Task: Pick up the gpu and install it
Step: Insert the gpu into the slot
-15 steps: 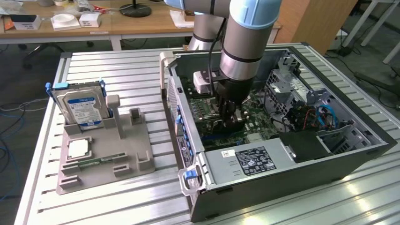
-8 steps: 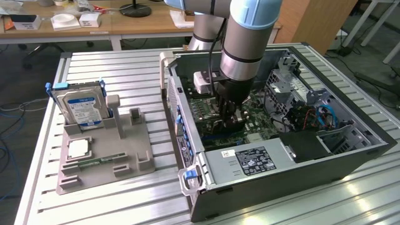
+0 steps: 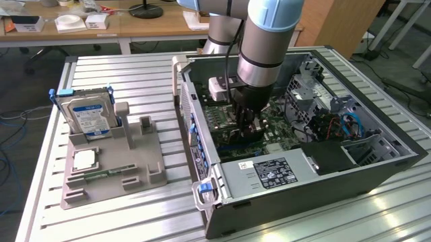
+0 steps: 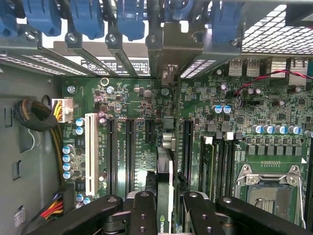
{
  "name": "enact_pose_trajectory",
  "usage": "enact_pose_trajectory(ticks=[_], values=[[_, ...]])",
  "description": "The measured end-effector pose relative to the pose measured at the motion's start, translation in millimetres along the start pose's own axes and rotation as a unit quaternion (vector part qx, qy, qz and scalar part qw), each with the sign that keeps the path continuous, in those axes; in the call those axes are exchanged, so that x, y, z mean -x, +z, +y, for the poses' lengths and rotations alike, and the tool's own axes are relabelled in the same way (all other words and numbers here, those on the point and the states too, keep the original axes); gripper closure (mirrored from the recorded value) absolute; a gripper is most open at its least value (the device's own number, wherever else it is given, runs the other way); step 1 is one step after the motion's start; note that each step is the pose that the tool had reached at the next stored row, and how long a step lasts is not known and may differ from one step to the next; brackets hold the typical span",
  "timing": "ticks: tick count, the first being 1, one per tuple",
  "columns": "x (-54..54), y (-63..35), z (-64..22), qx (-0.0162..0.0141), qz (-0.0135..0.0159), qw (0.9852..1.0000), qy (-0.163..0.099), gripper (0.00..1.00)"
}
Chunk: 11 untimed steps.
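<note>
One gpu (image 4: 164, 196), clenched edge-on between the fingers (image 4: 143, 215), stands inside the computer case (image 3: 377, 166).

A robotics laboratory or electronics workshop. I work at a table (image 3: 121, 75) surfaced in ribbed aluminium profile, on which an opened desktop computer case (image 3: 303, 166) lies on its side, its motherboard (image 4: 146, 112) exposed. Beside it stands a grey fixture (image 3: 111, 171) holding a hard drive (image 3: 88, 116) upright, with smaller parts laid in its recesses. Behind, wooden desks (image 3: 135, 25) carry boxes and a lamp base, and cables (image 3: 13, 121) trail across the floor.
</note>
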State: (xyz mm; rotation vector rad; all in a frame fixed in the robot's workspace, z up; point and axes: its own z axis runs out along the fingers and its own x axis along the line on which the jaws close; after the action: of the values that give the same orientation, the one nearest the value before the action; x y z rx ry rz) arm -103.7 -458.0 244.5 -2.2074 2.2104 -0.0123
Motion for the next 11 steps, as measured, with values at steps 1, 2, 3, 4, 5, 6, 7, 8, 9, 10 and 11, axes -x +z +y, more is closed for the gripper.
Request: enact_pose_trajectory(ticks=[1,2,3,4,5,6,7,8,9,10,11], values=[[0.0,0.0,0.0,0.0,0.0,1.0,0.0,0.74],[0.0,-0.1,0.0,0.0,0.0,1.0,0.0,0.74],[0.0,-0.1,0.0,0.0,0.0001,1.0,0.0,0.74],[0.0,-0.1,0.0,0.0001,0.0001,1.0,0.0,0.74],[-0.1,-0.1,0.0,0.0,0.0001,1.0,0.0,0.74],[-0.1,-0.1,0.1,0.0001,0.0001,1.0,0.0,0.74],[-0.1,-0.1,0.1,0.0001,0.0001,1.0,-0.001,0.74],[-0.1,-0.1,0.0,0.0001,0.0001,1.0,-0.001,0.74],[-0.2,-0.1,0.0,0.0001,0.0001,1.0,-0.001,0.74],[-0.1,-0.1,0.1,0.0001,0.0001,1.0,-0.001,0.74],[-0.2,0.7,0.1,0.0001,0.0002,1.0,-0.001,0.74]])
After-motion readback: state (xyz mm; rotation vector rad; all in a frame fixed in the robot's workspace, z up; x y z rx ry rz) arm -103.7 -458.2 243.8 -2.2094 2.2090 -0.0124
